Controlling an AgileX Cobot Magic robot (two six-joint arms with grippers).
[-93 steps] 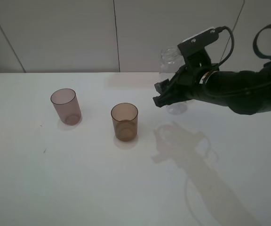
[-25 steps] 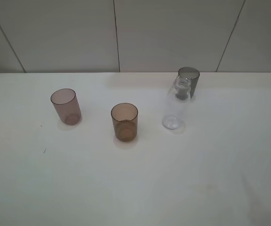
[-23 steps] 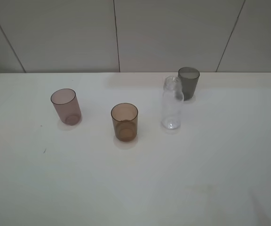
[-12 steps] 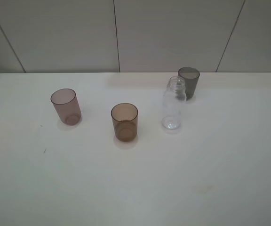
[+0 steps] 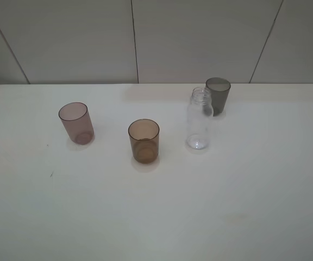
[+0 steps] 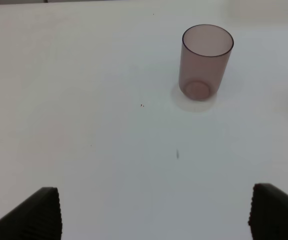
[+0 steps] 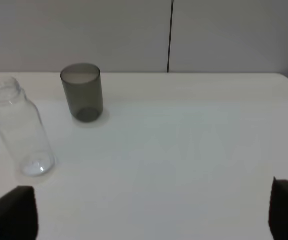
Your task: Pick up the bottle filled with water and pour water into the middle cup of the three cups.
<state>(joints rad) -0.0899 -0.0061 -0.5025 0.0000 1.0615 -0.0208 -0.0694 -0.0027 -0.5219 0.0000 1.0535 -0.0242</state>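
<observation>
The clear uncapped bottle (image 5: 200, 119) stands upright on the white table (image 5: 243, 196), free of any gripper, just in front of the dark grey cup (image 5: 218, 95). The brown-orange middle cup (image 5: 143, 141) stands to the bottle's left. The pinkish-mauve cup (image 5: 76, 123) is further left. Neither gripper shows in the exterior view. In the left wrist view my left gripper (image 6: 154, 205) is open and empty, well short of the pinkish-mauve cup (image 6: 206, 62). In the right wrist view my right gripper (image 7: 151, 202) is open and empty, apart from the bottle (image 7: 21, 130) and the grey cup (image 7: 82, 97).
A panelled wall (image 5: 135, 38) runs behind the table's far edge. Small dark specks (image 5: 51, 174) mark the table at the left.
The right arm, which held the bottle 3.7 s ago, has left the exterior view. The released bottle rocked from side to side over the last second and now stands upright.
</observation>
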